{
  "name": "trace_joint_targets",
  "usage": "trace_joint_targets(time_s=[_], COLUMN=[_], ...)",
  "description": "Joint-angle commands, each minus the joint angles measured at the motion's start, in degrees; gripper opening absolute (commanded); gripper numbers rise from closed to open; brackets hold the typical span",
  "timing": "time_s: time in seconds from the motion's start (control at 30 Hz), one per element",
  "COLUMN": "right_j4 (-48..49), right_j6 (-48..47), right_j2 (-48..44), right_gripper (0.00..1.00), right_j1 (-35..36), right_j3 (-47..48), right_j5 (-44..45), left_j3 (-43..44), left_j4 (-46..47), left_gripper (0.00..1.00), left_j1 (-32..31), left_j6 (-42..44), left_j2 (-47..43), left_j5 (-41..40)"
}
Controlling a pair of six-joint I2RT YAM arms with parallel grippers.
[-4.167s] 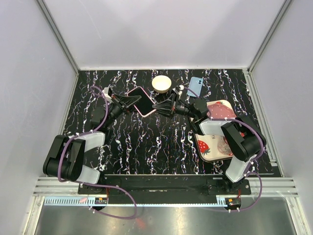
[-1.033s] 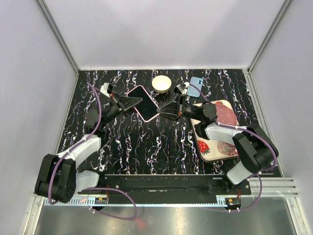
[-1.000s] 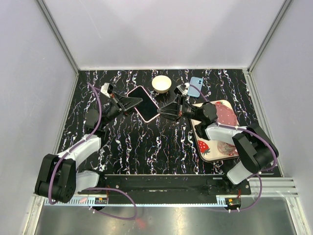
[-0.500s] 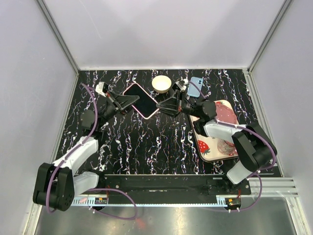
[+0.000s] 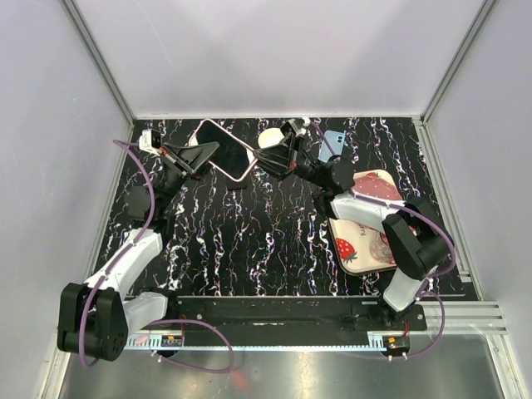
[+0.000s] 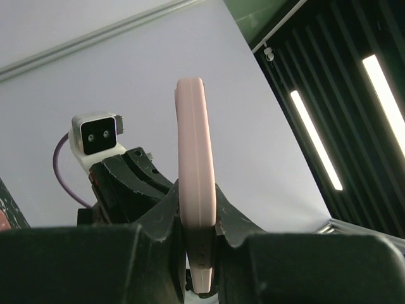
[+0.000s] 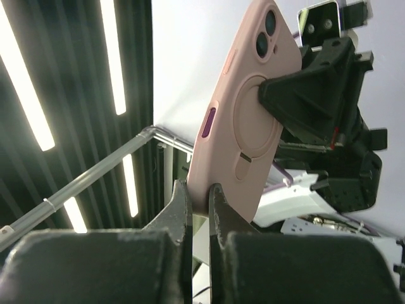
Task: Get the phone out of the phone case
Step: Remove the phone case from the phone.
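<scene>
A phone in a pink case point(image 5: 223, 148) is held in the air above the back of the table, screen up. My left gripper point(image 5: 204, 154) is shut on its left end; the left wrist view shows the pink case edge-on point(image 6: 195, 209) between the jaws. My right gripper point(image 5: 259, 163) is shut on its right edge. The right wrist view shows the case's pink back point(image 7: 250, 114) with the camera holes and a round ring. The phone sits inside the case.
A cream round bowl point(image 5: 270, 138) stands at the back centre. A blue phone point(image 5: 332, 143) lies at the back right. One strawberry-print pad lies on the right by my right arm. The black marbled table point(image 5: 249, 241) has white walls around it.
Both grippers have lifted the cased phone off the table and carried it toward the back left. Both arms are now raised and stretched farther back.
</scene>
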Motion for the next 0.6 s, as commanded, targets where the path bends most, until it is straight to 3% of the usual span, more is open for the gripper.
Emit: trace_joint_targets(time_s=[0.0, 0.57], right_j4=[7.7, 7.8], right_j6=[10.7, 13.4], right_j2=[4.1, 12.9], right_gripper=[0.00, 0.00], right_j1=[2.3, 5.6], right_j3=[5.8, 16.5], right_j5=[13.8, 21.1], left_j3=[3.9, 11.6], left_j4=[31.5, 31.5], left_gripper=[0.00, 0.00], left_j1=[-3.1, -6.9], left_j6=[-1.5, 1.2], left_j2=[-2.8, -0.7], left_j5=[9.7, 4.9])
